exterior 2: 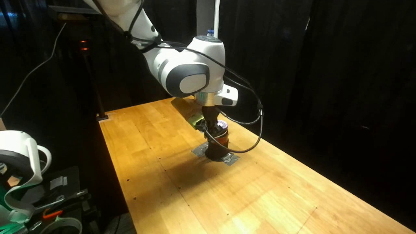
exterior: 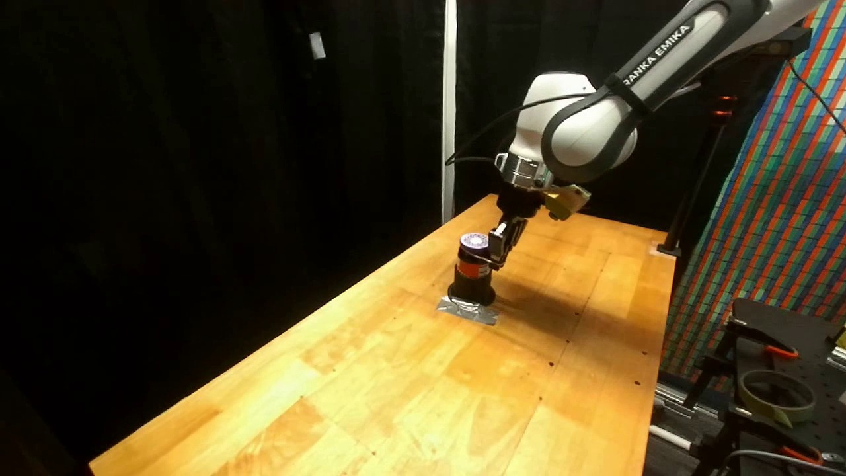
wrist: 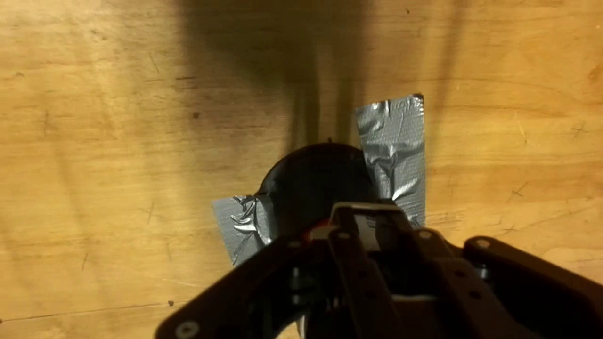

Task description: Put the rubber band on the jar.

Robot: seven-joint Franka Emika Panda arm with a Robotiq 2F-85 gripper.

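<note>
In an exterior view, tape (exterior: 466, 309) at 6 o'clock from the jar (exterior: 473, 283) probably braces it on the table (exterior: 396, 370) against pulling; your gripper (exterior: 499, 256), looking narrow, sits at the jar's 2 o'clock. I can't tell whether it pinches the likely rubber band (exterior 2: 223, 134).

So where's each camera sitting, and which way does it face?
In an exterior view: above the wooden table, looking along it; arm and tool show.
In an exterior view: raised, seemingly at the opposite end, facing the jar; arm and tool show.
Wrist view: mounted by the tool, facing down at duct tape; fingers show.
Both exterior views share table, jar and arm.
</note>
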